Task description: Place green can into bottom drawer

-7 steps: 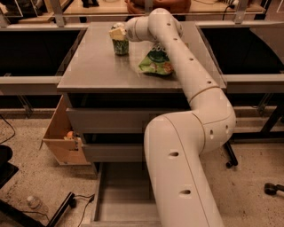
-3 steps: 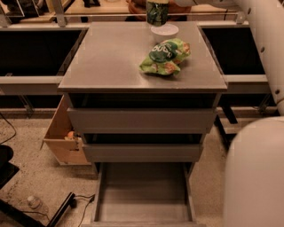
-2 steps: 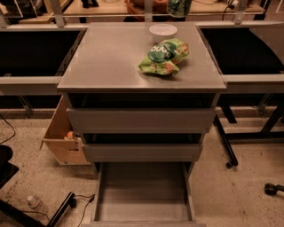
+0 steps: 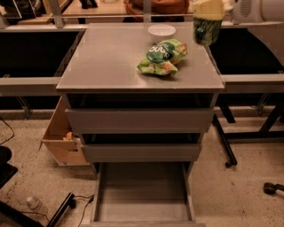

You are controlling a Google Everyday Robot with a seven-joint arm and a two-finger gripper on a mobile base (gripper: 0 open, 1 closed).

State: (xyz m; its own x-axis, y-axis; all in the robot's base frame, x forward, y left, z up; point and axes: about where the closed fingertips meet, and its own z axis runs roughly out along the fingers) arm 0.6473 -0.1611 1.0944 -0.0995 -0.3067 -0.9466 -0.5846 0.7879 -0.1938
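Observation:
The green can [image 4: 206,30] hangs in the air above the right rear corner of the grey cabinet top [image 4: 106,66]. My gripper [image 4: 207,13] is shut on its top, with pale yellowish fingers [image 4: 208,6] over the rim; the white arm [image 4: 262,9] comes in from the upper right. The bottom drawer [image 4: 142,191] is pulled out at the base of the cabinet, with a bare flat floor. The two upper drawers [image 4: 140,120] are only slightly ajar.
A green-and-orange snack bag [image 4: 162,56] and a white bowl [image 4: 161,32] lie on the cabinet top, left of the can. A cardboard box [image 4: 62,139] stands at the cabinet's left. A bottle [image 4: 33,204] and cables lie on the floor.
The gripper took the can off the cabinet top and lifted it. It has carried it from the back middle rightward, and it now hangs at the right rear corner.

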